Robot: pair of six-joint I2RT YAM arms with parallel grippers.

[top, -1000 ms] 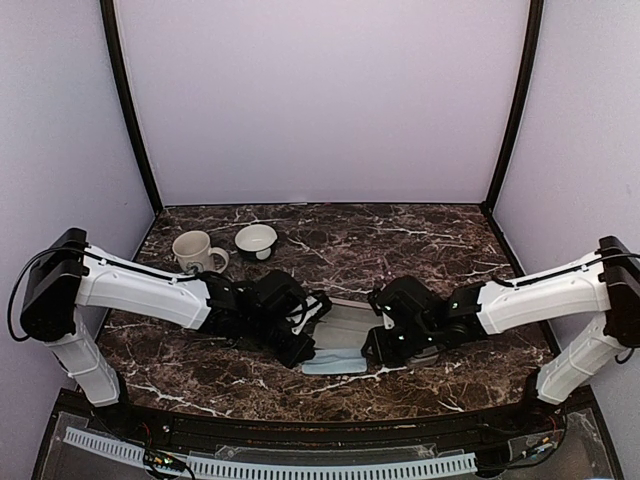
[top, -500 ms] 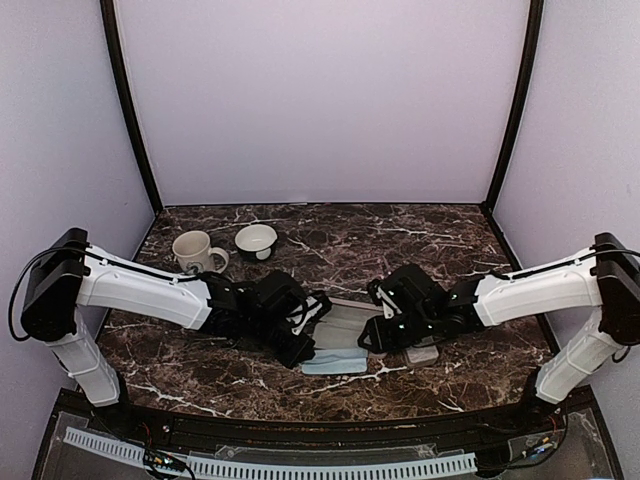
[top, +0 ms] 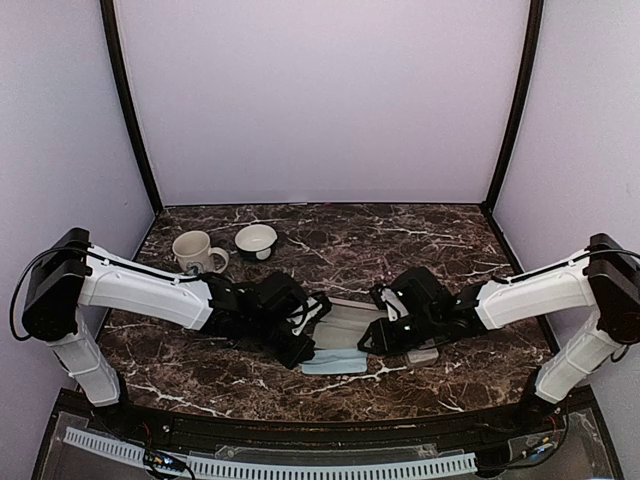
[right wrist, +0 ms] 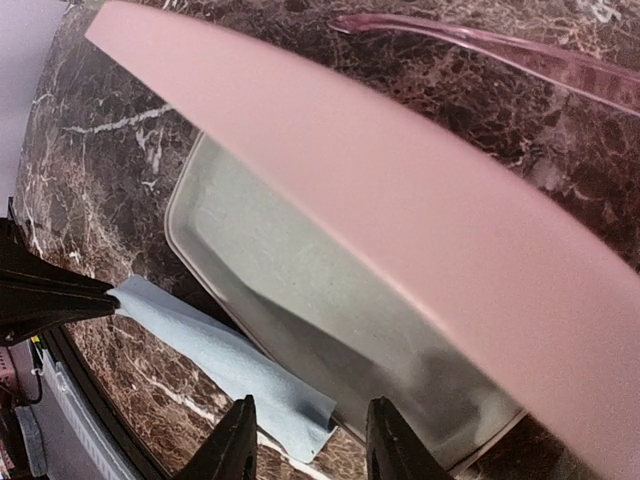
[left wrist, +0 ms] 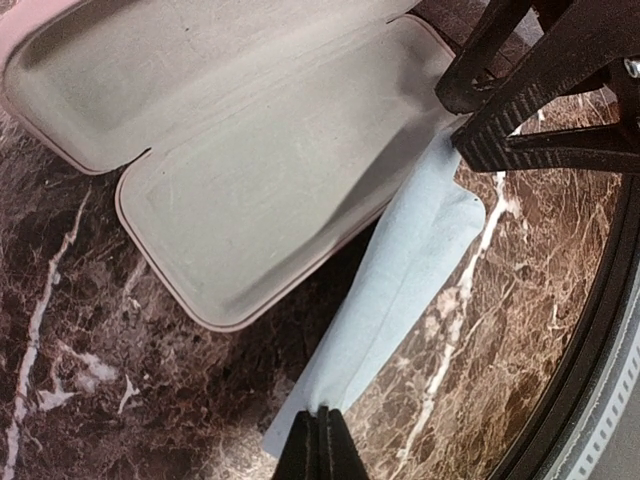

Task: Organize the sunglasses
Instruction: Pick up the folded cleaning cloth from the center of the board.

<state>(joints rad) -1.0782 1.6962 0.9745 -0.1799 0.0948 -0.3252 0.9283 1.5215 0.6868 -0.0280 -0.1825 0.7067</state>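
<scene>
Beyond the pink case's raised lid [right wrist: 420,200], a thin red strip [right wrist: 500,48] lies on the marble and looks like the red-framed sunglasses. The black pair is out of view. The case [top: 345,325] lies open between my grippers, its grey lining [left wrist: 250,170] bare. A light-blue cloth [left wrist: 400,290] stretches along the case's near edge. My left gripper [left wrist: 322,445] is shut on the cloth's left end. My right gripper [right wrist: 312,445] is open over the cloth's other corner [right wrist: 300,410], which lies ungripped between its fingers. Its dark fingers [left wrist: 530,90] show in the left wrist view.
A cream mug [top: 195,250] and a small white bowl [top: 257,240] stand at the back left. A small grey object [top: 423,353] lies beside my right gripper [top: 372,338]. The table's black front rim [top: 320,425] runs close in front of the cloth [top: 335,363].
My right gripper has widened its jaws and shifted slightly over the cloth's end. The left arm has held still, pinching the cloth.
</scene>
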